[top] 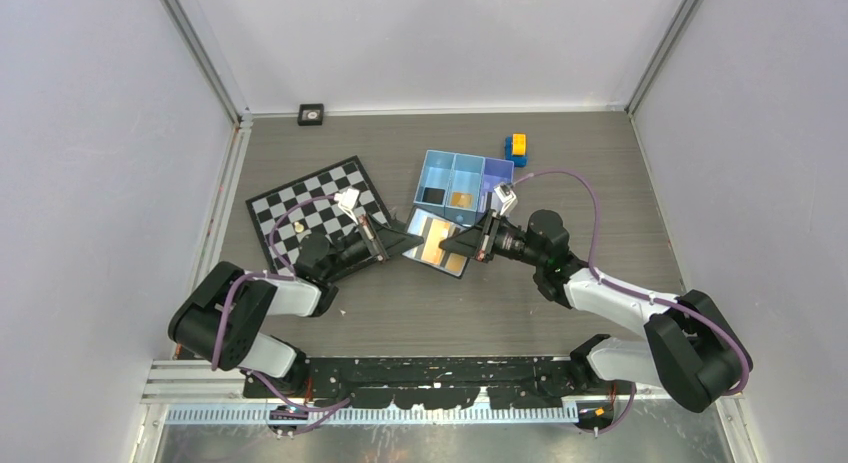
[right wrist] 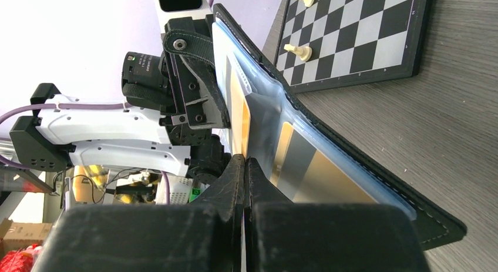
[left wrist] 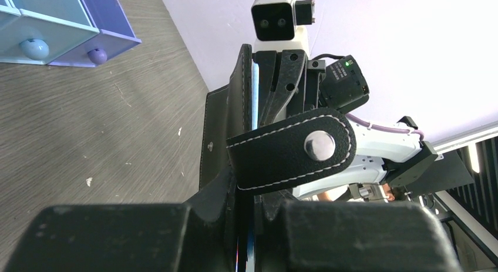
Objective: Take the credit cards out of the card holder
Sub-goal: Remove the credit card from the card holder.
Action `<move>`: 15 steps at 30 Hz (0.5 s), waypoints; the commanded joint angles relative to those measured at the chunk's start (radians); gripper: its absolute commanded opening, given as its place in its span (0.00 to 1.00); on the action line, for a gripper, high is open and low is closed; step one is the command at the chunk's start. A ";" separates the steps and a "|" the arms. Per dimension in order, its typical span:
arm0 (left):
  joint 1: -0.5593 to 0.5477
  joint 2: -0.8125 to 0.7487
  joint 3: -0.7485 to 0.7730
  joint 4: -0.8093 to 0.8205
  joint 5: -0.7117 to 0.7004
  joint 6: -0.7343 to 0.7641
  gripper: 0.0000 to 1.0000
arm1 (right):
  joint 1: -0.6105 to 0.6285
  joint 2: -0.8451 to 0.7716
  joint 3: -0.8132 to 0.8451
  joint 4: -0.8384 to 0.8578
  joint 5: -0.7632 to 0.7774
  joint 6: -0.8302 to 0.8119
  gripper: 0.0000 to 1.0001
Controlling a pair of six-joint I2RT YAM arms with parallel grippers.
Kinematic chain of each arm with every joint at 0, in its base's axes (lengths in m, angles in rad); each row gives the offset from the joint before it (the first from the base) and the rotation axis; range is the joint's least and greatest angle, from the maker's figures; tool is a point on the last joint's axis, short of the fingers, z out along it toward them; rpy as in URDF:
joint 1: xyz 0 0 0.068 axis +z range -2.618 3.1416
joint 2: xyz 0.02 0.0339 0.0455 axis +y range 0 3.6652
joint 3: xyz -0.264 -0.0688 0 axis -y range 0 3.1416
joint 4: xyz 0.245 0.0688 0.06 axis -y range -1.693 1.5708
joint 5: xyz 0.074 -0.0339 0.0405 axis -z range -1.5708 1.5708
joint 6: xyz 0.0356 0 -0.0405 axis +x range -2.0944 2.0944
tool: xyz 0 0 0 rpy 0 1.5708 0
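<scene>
The holder (top: pixel 440 241) is held open between the two end effectors, its sleeves turned toward the right one. The left end effector (left wrist: pixel 244 201) is clamped on the black cover, bracing it. The right end effector (right wrist: pixel 244 166) is pinched shut on a gold card (right wrist: pixel 238 116) — apparently to draw it out. A second card (right wrist: pixel 302 166) sits sleeved just beside its fingers. Beyond it, the tray (top: pixel 470 158) holds something dark in one compartment and something gold in the middle one — too small to name.

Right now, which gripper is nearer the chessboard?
Left. The left gripper sits by the chessboard's right corner; the right gripper is farther right, across the card holder.
</scene>
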 commanded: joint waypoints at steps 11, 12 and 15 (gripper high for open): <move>0.028 -0.059 -0.010 0.075 -0.006 -0.006 0.00 | 0.001 0.000 0.025 0.013 -0.004 -0.021 0.00; 0.026 -0.053 -0.005 0.075 -0.001 -0.007 0.00 | 0.002 0.006 0.026 0.017 -0.010 -0.020 0.00; 0.005 -0.049 0.008 0.075 0.010 0.006 0.00 | 0.003 0.031 0.025 0.061 -0.031 0.004 0.13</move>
